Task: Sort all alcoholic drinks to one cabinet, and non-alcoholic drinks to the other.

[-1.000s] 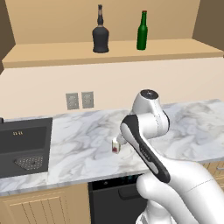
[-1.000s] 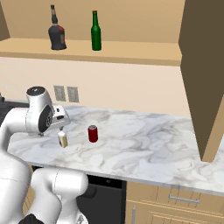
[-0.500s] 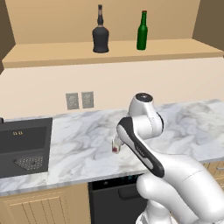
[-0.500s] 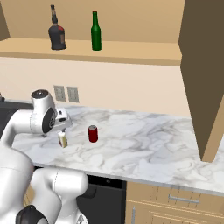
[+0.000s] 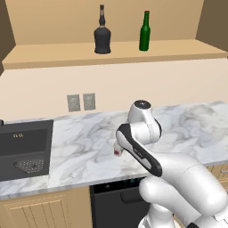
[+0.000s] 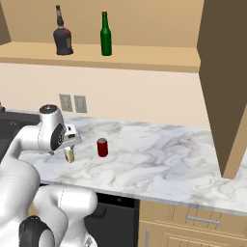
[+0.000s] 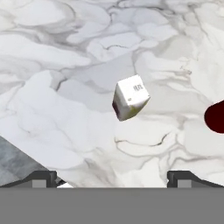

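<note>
The pincer [image 7: 112, 177] hangs over the desk [image 6: 169, 164] with its two tips far apart, wide, and it holds nothing. Right under it stands the tiny white carton [image 7: 130, 97], a little way below the tips and not touching them. In the right base view the carton [image 6: 69, 154] sits on the marble just under the robot's hand, and the short red can [image 6: 102, 147] stands near it, a bit apart to one side. In the hand view a dark red round edge shows at the side, which is most likely that can. So the two drinks with no alcohol are both on the desk and wait to be put away. I think the carton is the one the robot wants to pick up first, and it must come lower and close on it. Farther back and higher up, the squat black bottle [image 5: 102, 34] and the slim green bottle [image 5: 144, 32] stand side by side on a tan shelf [image 5: 53, 54], so they look sorted. About half the job looks done. The desk is white and grey marble. A dark sink [image 5: 24, 149] is set into it at one end. Two wall plugs [image 5: 81, 102] sit on the cream wall behind. A wood cabinet door [image 6: 223, 82] hangs open at the far side.
</note>
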Robot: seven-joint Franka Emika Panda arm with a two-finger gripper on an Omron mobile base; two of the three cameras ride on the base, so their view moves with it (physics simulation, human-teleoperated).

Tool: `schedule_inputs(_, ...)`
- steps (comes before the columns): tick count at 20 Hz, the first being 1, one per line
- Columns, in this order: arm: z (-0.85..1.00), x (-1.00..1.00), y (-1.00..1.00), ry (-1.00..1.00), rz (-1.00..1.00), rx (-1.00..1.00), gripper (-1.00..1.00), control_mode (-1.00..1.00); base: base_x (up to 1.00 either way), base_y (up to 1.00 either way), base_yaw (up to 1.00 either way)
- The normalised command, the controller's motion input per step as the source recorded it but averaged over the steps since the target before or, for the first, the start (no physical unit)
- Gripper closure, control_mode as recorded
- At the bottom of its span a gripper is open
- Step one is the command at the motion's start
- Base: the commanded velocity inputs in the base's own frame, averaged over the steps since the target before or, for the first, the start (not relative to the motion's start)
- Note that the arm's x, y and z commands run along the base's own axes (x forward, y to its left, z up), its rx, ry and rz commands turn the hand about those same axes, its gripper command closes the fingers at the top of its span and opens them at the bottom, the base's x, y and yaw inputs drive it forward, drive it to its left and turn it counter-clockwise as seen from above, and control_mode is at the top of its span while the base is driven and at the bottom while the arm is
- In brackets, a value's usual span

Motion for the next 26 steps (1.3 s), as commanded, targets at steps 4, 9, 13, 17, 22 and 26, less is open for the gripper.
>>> schedule_inputs(4,-0.21,0.12,0.07,0.0,0.0,0.0,-1.0,-1.0,0.0,0.0,0.0)
schedule_inputs(9,-0.17,0.11,0.04,0.0,0.0,0.0,-1.0,-1.0,0.0,0.0,0.0)
schedule_inputs(13,-0.12,0.1,0.02,0.0,0.0,0.0,-1.0,-1.0,0.0,0.0,0.0)
schedule_inputs(17,-0.11,0.11,0.03,0.0,0.0,0.0,-1.0,-1.0,0.0,0.0,0.0)
schedule_inputs(22,-0.09,0.12,0.03,0.0,0.0,0.0,-1.0,-1.0,0.0,0.0,0.0)
schedule_inputs(26,-0.07,0.17,0.01,0.0,0.0,0.0,-1.0,-1.0,0.0,0.0,0.0)
